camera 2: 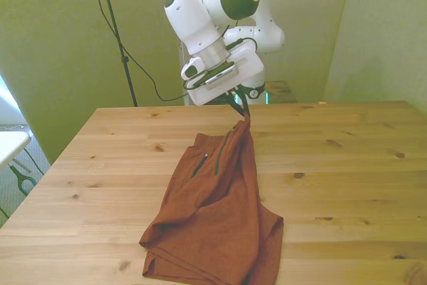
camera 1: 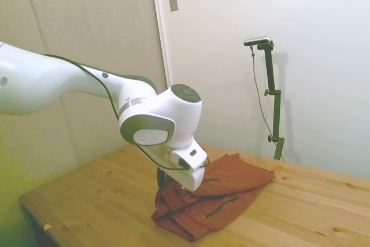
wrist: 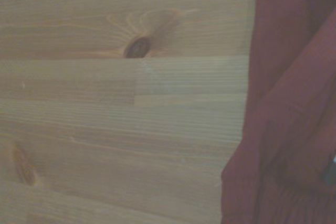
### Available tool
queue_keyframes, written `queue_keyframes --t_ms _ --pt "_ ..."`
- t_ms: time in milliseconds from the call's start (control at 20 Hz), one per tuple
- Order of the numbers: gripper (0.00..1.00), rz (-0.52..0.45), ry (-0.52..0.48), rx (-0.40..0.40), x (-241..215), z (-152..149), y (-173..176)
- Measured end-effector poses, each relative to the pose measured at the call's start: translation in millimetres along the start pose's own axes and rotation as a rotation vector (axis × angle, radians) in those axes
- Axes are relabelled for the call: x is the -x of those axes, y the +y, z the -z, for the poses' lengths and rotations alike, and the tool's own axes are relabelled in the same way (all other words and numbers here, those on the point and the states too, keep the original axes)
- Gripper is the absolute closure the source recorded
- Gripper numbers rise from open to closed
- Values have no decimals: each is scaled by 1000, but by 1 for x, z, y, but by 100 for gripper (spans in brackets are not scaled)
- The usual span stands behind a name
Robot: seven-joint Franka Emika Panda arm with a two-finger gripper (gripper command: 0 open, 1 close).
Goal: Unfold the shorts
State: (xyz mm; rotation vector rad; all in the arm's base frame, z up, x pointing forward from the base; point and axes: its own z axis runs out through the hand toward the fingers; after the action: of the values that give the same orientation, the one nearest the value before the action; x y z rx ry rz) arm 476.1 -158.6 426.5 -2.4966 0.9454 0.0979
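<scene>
The jaws (camera 2: 241,108) are pinched shut on a corner of the shorts (camera 2: 217,215), holding it a little above the surface (camera 2: 347,165) so the cloth rises to a narrow peak under them. From that peak the rust-orange fabric slopes down and spreads wider toward the near edge in the front view, where it lies rumpled and partly doubled over. A dark zipper line (camera 2: 200,165) shows on the raised part. In the side view the white arm (camera 1: 156,120) leans over the shorts (camera 1: 219,195). The wrist view shows bare wood (wrist: 121,108) beside the cloth edge (wrist: 283,129).
</scene>
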Motion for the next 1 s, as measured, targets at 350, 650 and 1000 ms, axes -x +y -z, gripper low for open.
queue_keyframes --t_ms 350,650,1000 --pt "100 106 -3 35 23 -25 -46" --pt "0 175 -30 67 47 -42 -60" --pt "0 194 -45 73 51 -49 -58"
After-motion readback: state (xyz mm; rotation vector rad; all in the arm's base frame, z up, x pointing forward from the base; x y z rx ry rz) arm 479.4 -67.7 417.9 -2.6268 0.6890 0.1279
